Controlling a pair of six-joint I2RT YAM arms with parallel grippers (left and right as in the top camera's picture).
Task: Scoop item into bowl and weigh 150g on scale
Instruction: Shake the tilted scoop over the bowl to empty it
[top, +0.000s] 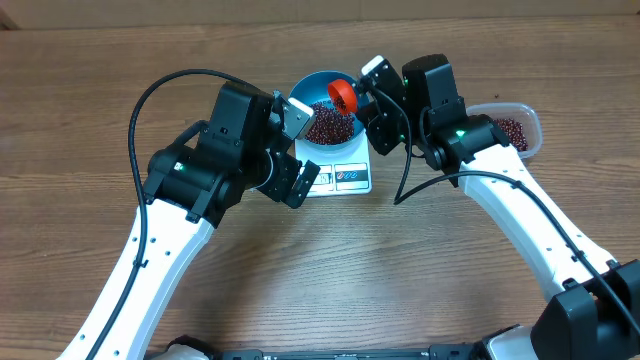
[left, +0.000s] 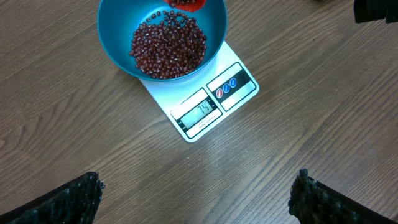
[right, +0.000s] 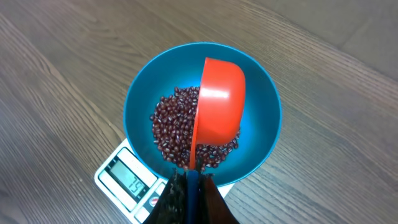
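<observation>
The blue bowl (top: 303, 92) stands on the white scale (top: 348, 178), whose display (right: 132, 180) reads 75. A heap of red-brown beans (top: 328, 126) covers the bowl's floor (right: 140, 106). My right gripper (right: 189, 186) is shut on the blue handle of a red scoop (right: 217, 106), which is tipped on its side over the beans (right: 171, 127), above the bowl. My left gripper (top: 298, 150) hovers left of the scale and stands open. Only bare table shows between its fingertips (left: 84, 193). The left wrist view takes in the bowl (left: 112, 43) and scale (left: 211, 106).
A clear plastic tub (top: 535, 125) holding more beans (top: 512, 128) sits at the right, partly under my right arm. Both arms reach in from the near edge and meet at the scale. Wooden tabletop lies all around.
</observation>
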